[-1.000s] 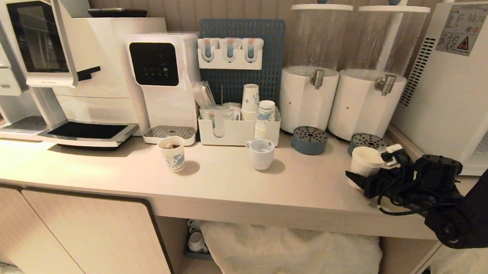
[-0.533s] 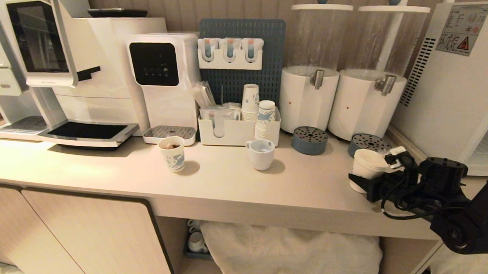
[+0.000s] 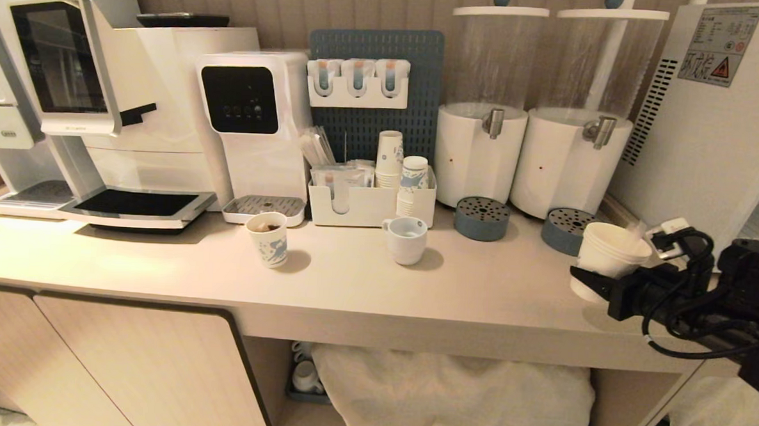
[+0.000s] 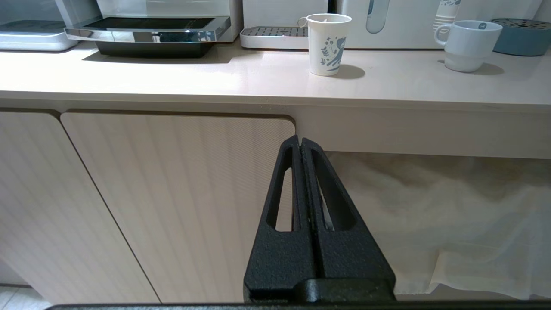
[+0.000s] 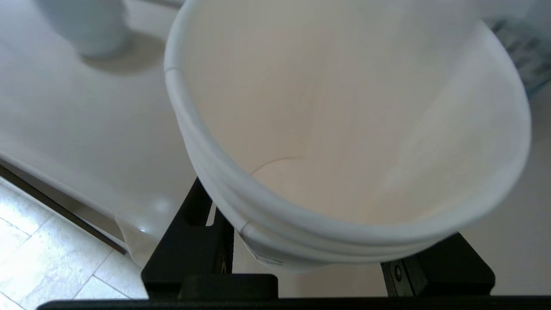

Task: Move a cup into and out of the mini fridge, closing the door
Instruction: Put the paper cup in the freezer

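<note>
Landmark: the pegboard organiser at the back of the counter.

Far left of it: a coffee machine with a dark screen, then a white water dispenser.

In front of the organiser, slightly left: a paper cup with blue drawings, upright on the counter. Slightly right of that: a squat white mug, upright, apart from the patterned cup.

Left gripper: below the counter edge, in front of the cabinet door, fingers pressed together, holding nothing.

Right of the organiser: two drink dispensers with taps, a round blue drip tray under each.

Further right, at the counter's right end: right gripper, fingers clamped on either side of the cup. The cup is upright, mouth open upward, empty inside in the right wrist view; held above the counter, just in front of the right-hand drip tray.

Far right: the mini fridge, vent slots and warning sticker facing the dispensers. The cup is outside it.
</note>
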You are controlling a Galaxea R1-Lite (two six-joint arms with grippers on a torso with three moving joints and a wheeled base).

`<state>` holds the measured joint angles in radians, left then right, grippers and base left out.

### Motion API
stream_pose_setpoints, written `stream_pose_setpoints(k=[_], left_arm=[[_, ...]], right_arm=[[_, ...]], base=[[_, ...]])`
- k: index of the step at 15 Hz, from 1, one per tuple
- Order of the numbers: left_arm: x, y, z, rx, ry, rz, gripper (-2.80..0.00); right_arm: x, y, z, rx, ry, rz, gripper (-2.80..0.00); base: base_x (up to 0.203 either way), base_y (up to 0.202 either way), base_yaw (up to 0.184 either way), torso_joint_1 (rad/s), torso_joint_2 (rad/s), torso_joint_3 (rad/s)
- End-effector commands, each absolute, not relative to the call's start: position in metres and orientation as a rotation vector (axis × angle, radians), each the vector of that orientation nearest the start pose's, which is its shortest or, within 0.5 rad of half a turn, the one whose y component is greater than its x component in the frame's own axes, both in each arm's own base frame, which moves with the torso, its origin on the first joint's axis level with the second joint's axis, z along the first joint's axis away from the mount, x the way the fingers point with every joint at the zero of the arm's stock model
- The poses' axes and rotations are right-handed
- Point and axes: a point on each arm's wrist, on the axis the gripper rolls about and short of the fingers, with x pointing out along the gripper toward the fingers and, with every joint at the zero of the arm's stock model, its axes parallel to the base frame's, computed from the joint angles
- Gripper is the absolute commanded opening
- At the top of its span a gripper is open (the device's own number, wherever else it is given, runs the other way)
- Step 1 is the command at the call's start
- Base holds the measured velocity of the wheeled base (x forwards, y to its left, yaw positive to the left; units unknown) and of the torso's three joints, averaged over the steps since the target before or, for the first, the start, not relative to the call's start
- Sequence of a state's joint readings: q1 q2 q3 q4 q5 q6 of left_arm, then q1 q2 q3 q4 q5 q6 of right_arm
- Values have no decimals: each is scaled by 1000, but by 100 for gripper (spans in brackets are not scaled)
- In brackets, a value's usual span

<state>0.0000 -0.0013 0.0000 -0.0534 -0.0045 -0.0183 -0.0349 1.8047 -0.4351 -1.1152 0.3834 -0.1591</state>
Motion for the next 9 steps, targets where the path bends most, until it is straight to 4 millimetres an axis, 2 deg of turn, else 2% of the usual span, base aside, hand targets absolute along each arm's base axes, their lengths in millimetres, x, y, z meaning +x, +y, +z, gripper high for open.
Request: stream_pose_setpoints(k=[1, 4, 7, 9], left_arm=[[-22, 0, 76, -18, -37, -5, -280], [-22, 0, 76, -20, -37, -5, -280], [-22, 0, 76, -20, -37, -5, -280], [-22, 0, 76, -20, -37, -5, -280]], right_arm=[[234, 0, 165, -137, 72, 355, -280], [175, 1, 207, -134, 28, 321, -280], [118, 2, 226, -124, 29, 240, -280], [86, 1, 231, -123, 24, 168, -280]], base=[[0, 0, 0, 0, 0, 0], [0, 0, 0, 0, 0, 0], [0, 0, 0, 0, 0, 0], [0, 0, 0, 0, 0, 0]])
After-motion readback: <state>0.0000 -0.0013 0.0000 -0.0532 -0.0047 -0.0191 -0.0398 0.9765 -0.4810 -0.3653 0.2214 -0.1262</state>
